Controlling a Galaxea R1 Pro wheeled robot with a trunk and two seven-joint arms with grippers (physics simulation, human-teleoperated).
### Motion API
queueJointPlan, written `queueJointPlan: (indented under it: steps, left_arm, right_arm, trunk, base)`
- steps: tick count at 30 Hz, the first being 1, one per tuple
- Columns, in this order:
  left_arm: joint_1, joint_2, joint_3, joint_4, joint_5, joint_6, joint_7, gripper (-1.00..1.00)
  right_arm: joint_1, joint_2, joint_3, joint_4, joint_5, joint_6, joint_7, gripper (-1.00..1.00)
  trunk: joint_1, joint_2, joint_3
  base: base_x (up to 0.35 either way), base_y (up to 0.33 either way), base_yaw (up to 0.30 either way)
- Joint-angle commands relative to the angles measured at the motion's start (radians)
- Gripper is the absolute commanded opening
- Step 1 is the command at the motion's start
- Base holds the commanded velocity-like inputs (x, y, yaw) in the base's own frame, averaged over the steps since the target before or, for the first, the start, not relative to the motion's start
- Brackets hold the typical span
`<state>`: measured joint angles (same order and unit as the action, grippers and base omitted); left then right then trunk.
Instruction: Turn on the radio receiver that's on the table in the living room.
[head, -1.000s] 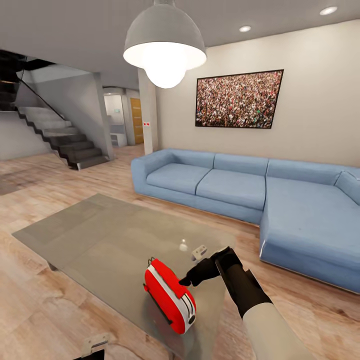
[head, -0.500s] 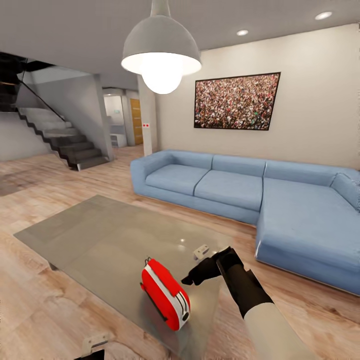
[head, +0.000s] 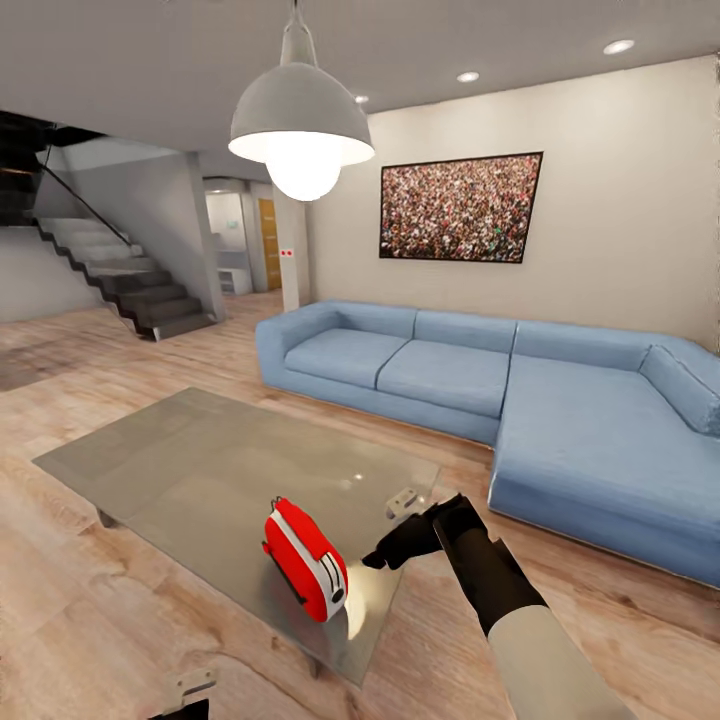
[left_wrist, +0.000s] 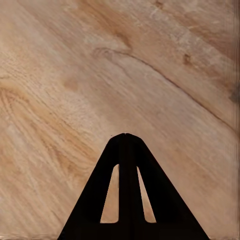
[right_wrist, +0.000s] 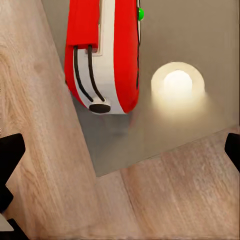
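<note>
Radio receiver (head: 304, 561) unlabelled on table (head: 200, 470), spread right end effector (head: 385, 553) just beside; left end effector (left_wrist: 125, 136) pressed together.

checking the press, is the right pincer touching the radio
Apart. The head view shows bare table top between the right pincer and the radio receiver; in the right wrist view the fingertips sit away from it.

The radio receiver (head: 305, 560) stands on the table (head: 200, 465), near its front right corner. The right gripper (head: 372, 562) hangs just to the radio's right, apart from it. The L-shaped sofa (head: 500, 385) lies behind the table, the crowd picture (head: 460, 207) on the wall above it. The staircase (head: 120, 275) is far left.
</note>
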<state>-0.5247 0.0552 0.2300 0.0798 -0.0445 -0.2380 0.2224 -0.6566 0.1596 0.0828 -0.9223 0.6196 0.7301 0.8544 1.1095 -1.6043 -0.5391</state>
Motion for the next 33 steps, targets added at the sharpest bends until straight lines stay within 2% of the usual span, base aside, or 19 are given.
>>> queueJointPlan:
  steps: [1,5,8,9,11,15,16,18,19,20,22,24,25,27,29,31,33]
  left_arm:
    - [0.0,0.0,0.0,0.0,0.0,0.0,0.0,-1.0]
    - [0.0,0.0,0.0,0.0,0.0,-0.001,0.0,-1.0]
    - [0.0,0.0,0.0,0.0,0.0,-0.002,0.0,-1.0]
    - [0.0,0.0,0.0,0.0,0.0,-0.003,0.0,-1.0]
    - [0.0,0.0,0.0,0.0,0.0,-0.003,-0.002,-1.0]
    - [0.0,0.016,-0.001,0.0,0.0,-0.003,-0.004,-1.0]
    - [0.0,0.022,-0.001,0.0,0.0,-0.003,-0.005,-1.0]
    - [0.0,0.032,-0.001,0.0,0.0,-0.004,-0.006,-1.0]
    - [0.0,0.045,-0.001,0.0,0.0,-0.004,-0.006,-1.0]
    - [0.0,0.048,-0.001,0.0,0.0,-0.004,-0.006,-1.0]
    - [0.0,0.064,-0.001,0.0,0.0,-0.004,-0.006,-1.0]
    - [0.001,0.083,-0.002,0.001,0.0,-0.004,-0.008,-1.0]
    - [0.003,0.096,-0.003,0.001,0.0,-0.005,-0.009,-1.0]
    - [0.012,0.104,-0.003,0.001,-0.001,-0.006,-0.03,-1.0]
    - [0.016,0.107,-0.004,0.002,-0.003,-0.006,-0.067,-1.0]
    - [0.019,0.111,-0.005,0.002,-0.004,-0.006,-0.092,-1.0]
    - [0.032,0.128,-0.006,0.001,-0.004,-0.015,-0.113,-1.0]
  right_arm:
    - [0.0,0.0,0.0,0.0,0.0,-0.004,0.0,1.0]
    - [0.0,-0.002,-0.001,0.0,0.0,-0.007,-0.014,1.0]
    - [0.0,-0.02,-0.004,0.004,-0.004,-0.017,-0.077,1.0]
    - [0.0,-0.039,-0.03,0.028,-0.006,-0.049,-0.118,1.0]
    - [0.0,-0.048,-0.092,0.066,-0.007,-0.089,-0.133,1.0]
    - [0.001,-0.062,-0.257,0.147,0.002,-0.17,-0.149,1.0]
    - [0.002,-0.07,-0.283,0.17,0.009,-0.186,-0.158,1.0]
    - [0.004,-0.082,-0.312,0.236,0.02,-0.219,-0.189,1.0]
    - [0.004,-0.091,-0.325,0.333,0.025,-0.27,-0.252,1.0]
    - [0.004,-0.093,-0.327,0.362,0.025,-0.288,-0.275,1.0]
    - [0.004,-0.097,-0.331,0.494,0.026,-0.381,-0.387,1.0]
    - [0.005,-0.101,-0.333,0.637,0.026,-0.503,-0.526,1.0]
    - [0.005,-0.109,-0.334,0.758,0.025,-0.602,-0.642,1.0]
    - [0.006,-0.129,-0.334,0.91,0.024,-0.717,-0.792,1.0]
    - [0.024,-0.139,-0.335,0.962,0.022,-0.757,-0.863,1.0]
    - [0.05,-0.145,-0.335,0.979,0.019,-0.771,-0.893,1.0]
    - [0.092,-0.154,-0.336,0.991,0.017,-0.781,-0.928,1.0]
  trunk:
    - [-0.004,0.007,0.003]
    - [-0.019,0.035,0.016]
    - [-0.031,0.056,0.025]
    - [-0.035,0.063,0.028]
    - [-0.042,0.077,0.035]
    - [-0.058,0.105,0.047]
    - [-0.061,0.112,0.05]
    - [-0.069,0.126,0.056]
    - [-0.073,0.133,0.06]
    - [-0.077,0.14,0.063]
    - [-0.084,0.154,0.069]
    - [-0.092,0.168,0.075]
    - [-0.096,0.175,0.078]
    - [-0.104,0.189,0.085]
    - [-0.111,0.203,0.091]
    - [-0.119,0.217,0.097]
    - [-0.127,0.231,0.103]
  base:
    - [-0.25,-0.211,0.0]
    - [-0.233,-0.209,0.0]
    - [-0.093,-0.103,0.0]
    - [-0.018,-0.02,0.0]
    - [-0.01,-0.011,0.0]
    - [-0.003,-0.003,0.0]
    - [0.0,0.0,0.0]
    - [0.0,0.0,0.0]
    - [0.0,0.0,0.0]
    - [0.0,0.0,0.0]
    - [0.0,0.0,0.0]
    - [0.0,0.0,0.0]
    - [0.0,0.0,0.0]
    - [0.0,0.0,0.0]
    - [0.0,0.0,0.0]
    - [0.0,0.0,0.0]
    - [0.0,0.0,0.0]
